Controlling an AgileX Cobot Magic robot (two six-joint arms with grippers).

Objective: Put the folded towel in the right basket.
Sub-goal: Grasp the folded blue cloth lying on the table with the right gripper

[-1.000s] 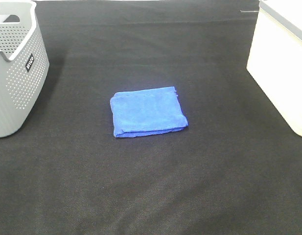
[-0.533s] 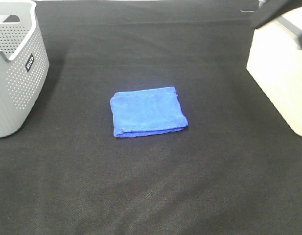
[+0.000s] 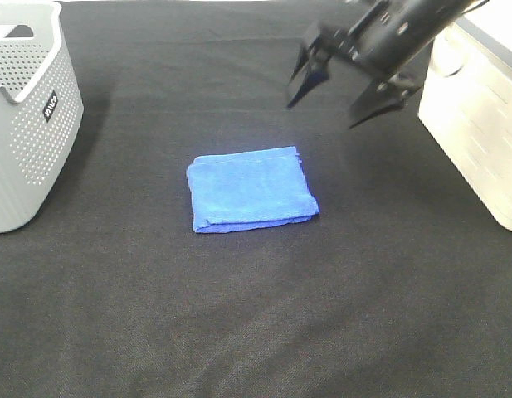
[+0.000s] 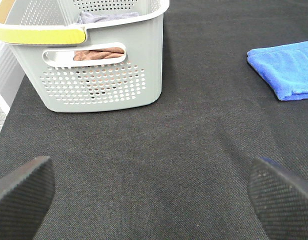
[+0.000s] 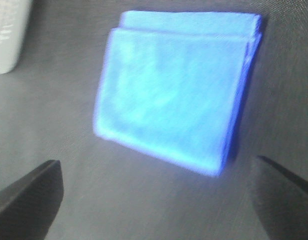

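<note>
The folded blue towel (image 3: 250, 190) lies flat on the black cloth near the table's middle. It also shows in the left wrist view (image 4: 286, 69) and, blurred, in the right wrist view (image 5: 176, 90). My right gripper (image 3: 326, 106) hangs open and empty in the air behind and to the right of the towel. The right basket (image 3: 480, 116) is white and stands at the right edge. My left gripper (image 4: 154, 197) is open and empty, well above the cloth; it is out of the high view.
A grey perforated basket (image 3: 27, 124) stands at the left edge, with cloths inside it in the left wrist view (image 4: 101, 52). Black cloth (image 3: 256, 315) covers the table.
My right arm has come into the high view from the upper right and moved left and down toward the towel. The towel has not moved.
</note>
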